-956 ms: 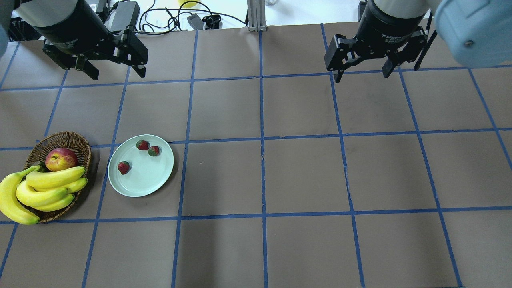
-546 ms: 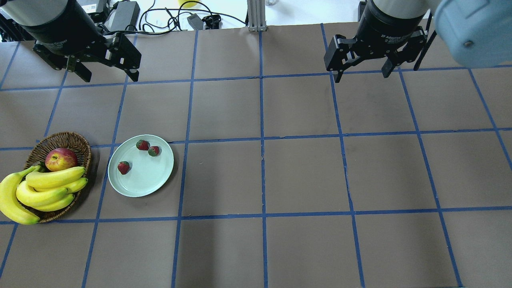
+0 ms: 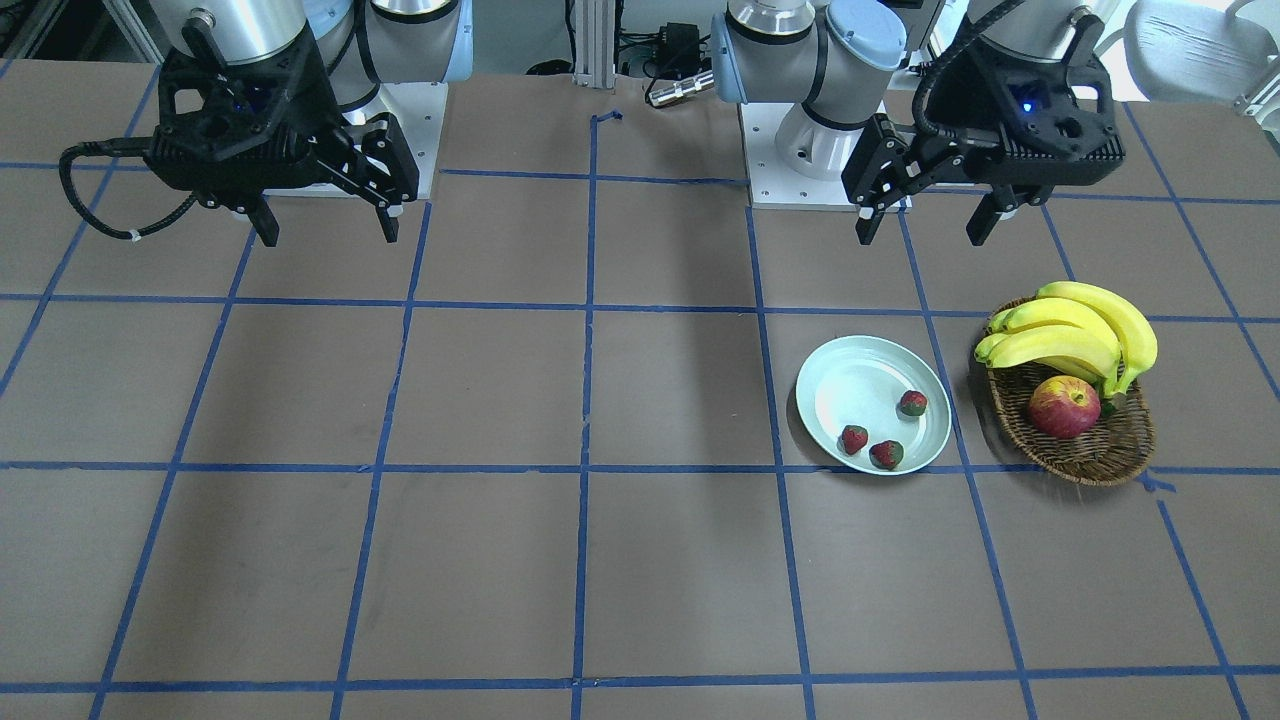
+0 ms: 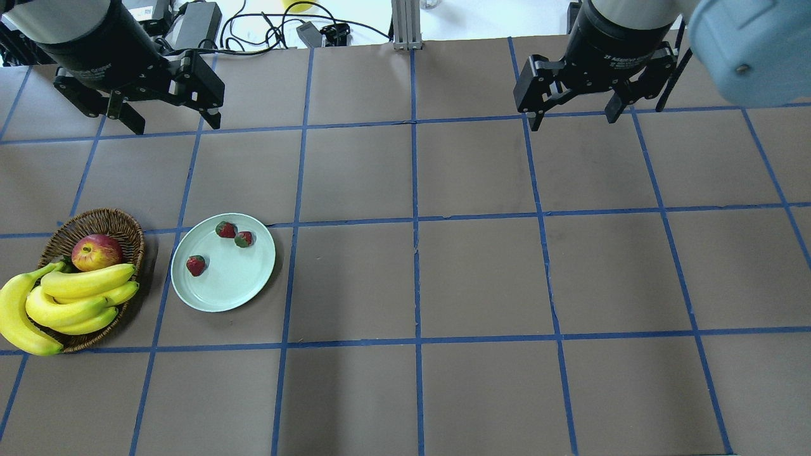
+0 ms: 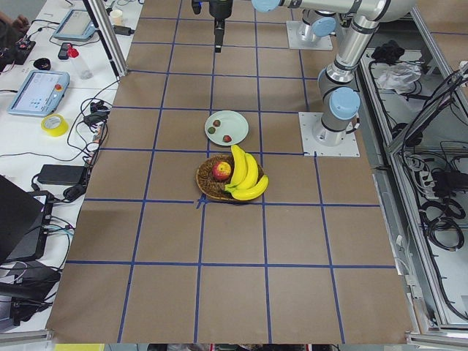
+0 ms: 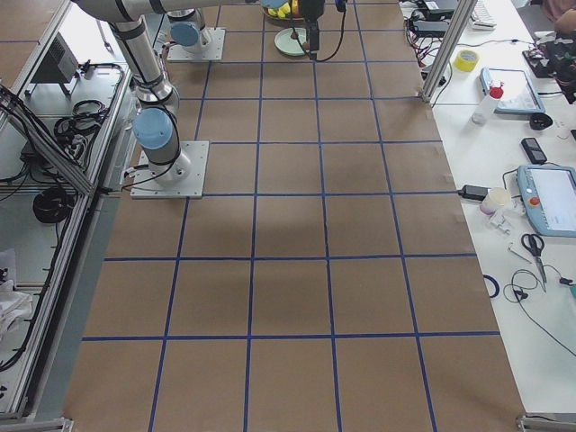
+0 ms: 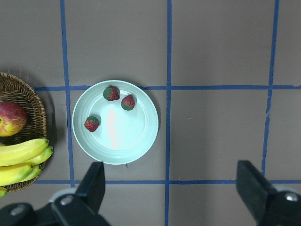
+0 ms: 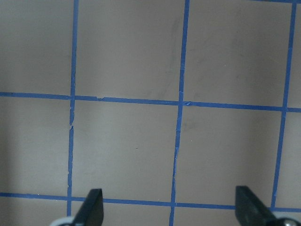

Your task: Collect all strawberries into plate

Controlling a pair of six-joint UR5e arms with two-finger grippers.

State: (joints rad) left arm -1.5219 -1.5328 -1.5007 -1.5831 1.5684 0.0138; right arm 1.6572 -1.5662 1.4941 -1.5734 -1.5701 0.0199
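Three small red strawberries lie on the pale mint plate [image 4: 231, 285]: two side by side at its far edge [image 4: 226, 229] [image 4: 244, 239] and one at its left [image 4: 196, 265]. The plate also shows in the front view [image 3: 850, 385] and in the left wrist view [image 7: 127, 141], with the strawberries on it [image 7: 111, 93]. My left gripper [image 4: 175, 122] is open and empty, high above the table's far left. My right gripper [image 4: 573, 119] is open and empty, high at the far right.
A brown wicker basket [image 4: 117, 221] left of the plate holds an apple [image 4: 96, 251] and a bunch of bananas [image 4: 57, 305]. The table is brown with blue tape grid lines [image 4: 415, 221]. Cables and a power brick [image 4: 199, 25] lie beyond the far edge.
My left gripper has barely moved. The right gripper, the plate and the strawberries have not moved.
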